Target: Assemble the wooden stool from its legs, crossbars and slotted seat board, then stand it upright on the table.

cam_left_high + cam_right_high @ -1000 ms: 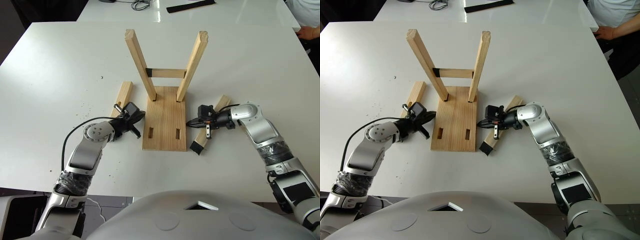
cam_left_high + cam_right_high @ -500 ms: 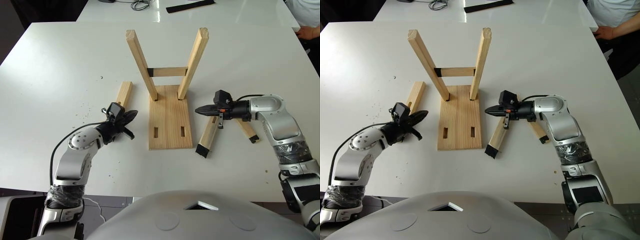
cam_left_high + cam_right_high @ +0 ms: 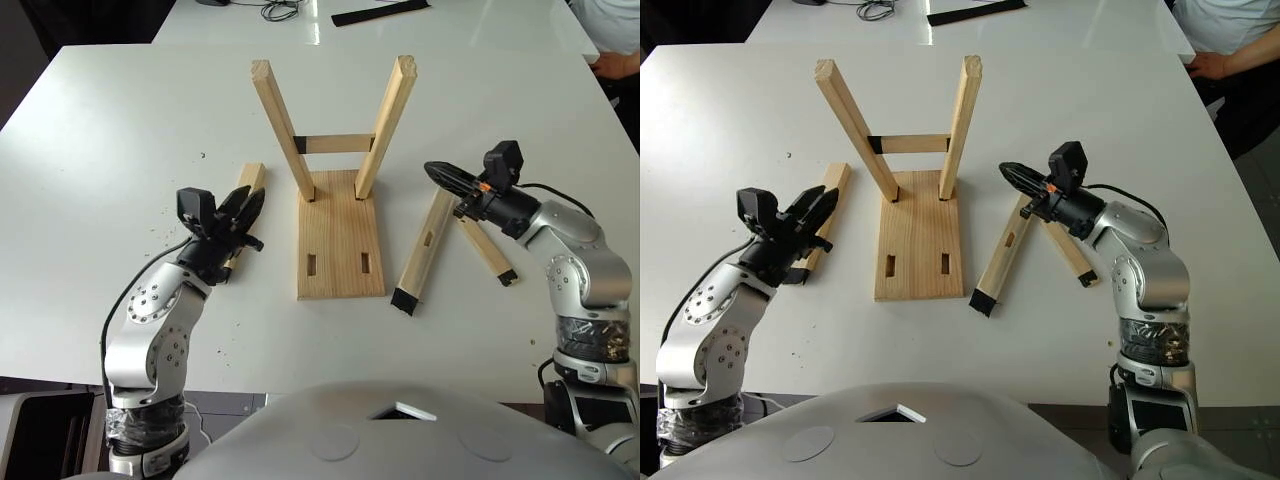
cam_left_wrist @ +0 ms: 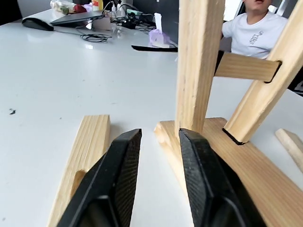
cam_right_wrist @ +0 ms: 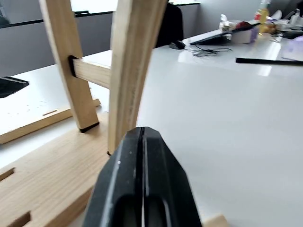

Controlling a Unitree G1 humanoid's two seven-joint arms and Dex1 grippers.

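From the head camera, the seat board [image 3: 340, 245] lies flat on the white table [image 3: 120, 110]. The left standing leg [image 3: 283, 130] and right standing leg [image 3: 385, 125] lean up out of its far slots and are joined by a crossbar [image 3: 338, 144]. The two near slots are bare. A loose leg [image 3: 248, 180] lies just left of the board, its near end covered by the left gripper [image 3: 243, 203], whose fingers are spread and hold nothing. Right of the board, a slotted leg [image 3: 425, 245] with a black tip and a shorter stick [image 3: 485, 248] form a V. The right gripper [image 3: 440, 172] is above the point where they meet, pinched shut and empty. A black strap [image 3: 382, 12] and cables [image 3: 282, 8] lie on the table behind.

In the left wrist view, the two black fingers [image 4: 120, 175] stand apart with only table and the board's corner between them. The loose leg [image 4: 85, 156] runs alongside one finger. The left standing leg [image 4: 199, 61] rises straight ahead and blocks the way forward, with the crossbar [image 4: 246, 66] behind it. A mouse [image 4: 35, 23] sits far off.

In the right wrist view, the fingers [image 5: 142, 156] are pressed flat together. The right standing leg [image 5: 135, 61] stands directly in front of their tip, with the board [image 5: 52, 175] below it.
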